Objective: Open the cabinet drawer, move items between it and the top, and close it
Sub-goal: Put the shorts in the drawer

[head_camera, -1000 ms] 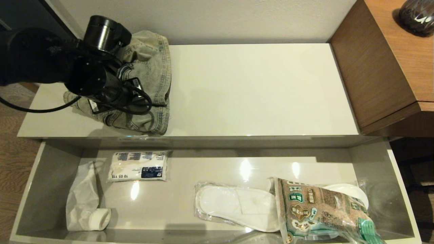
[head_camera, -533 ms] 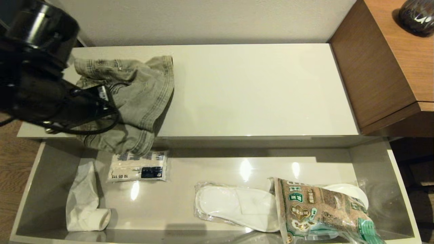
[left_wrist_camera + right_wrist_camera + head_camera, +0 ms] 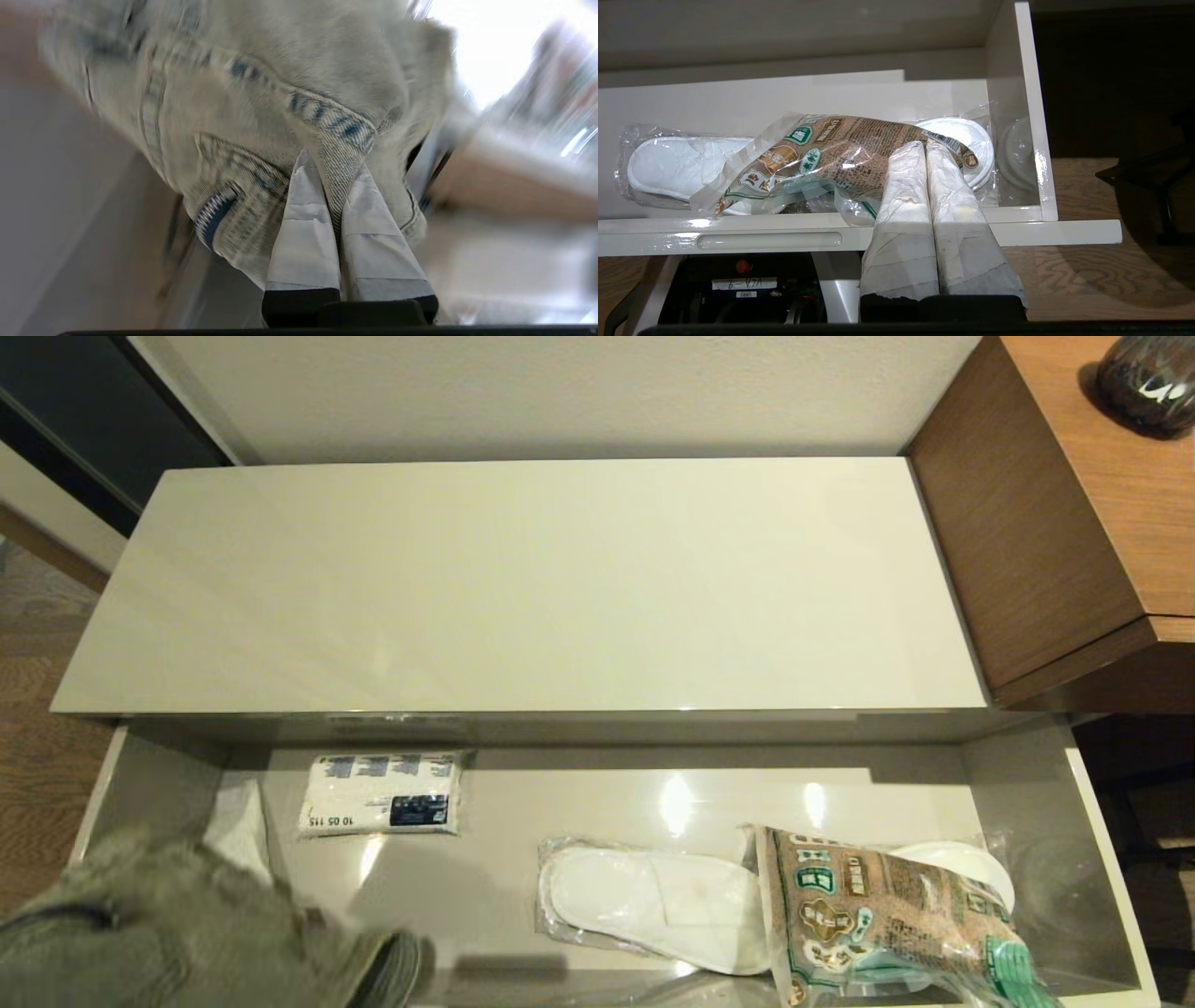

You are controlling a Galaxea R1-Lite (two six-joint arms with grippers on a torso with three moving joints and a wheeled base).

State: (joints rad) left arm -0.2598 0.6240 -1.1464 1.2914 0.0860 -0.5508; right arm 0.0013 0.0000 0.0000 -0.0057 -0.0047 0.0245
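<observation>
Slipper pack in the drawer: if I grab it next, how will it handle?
The slipper pack will probably flex rather than stay stiff, since it is flat slippers in loose clear film. The glossy wrap looks slippery, so pinch a slipper, not film. The snack bag lies over its end and may drag along.

Left gripper [image 3: 334, 163]: you see its taped fingers [image 3: 303, 233] pinching a seam | denim shorts [image 3: 243, 116]: hanging bunched, blurred.

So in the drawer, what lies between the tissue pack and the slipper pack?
Nothing: in the head view, only bare glossy drawer floor separates the tissue pack from the slipper pack.
</observation>
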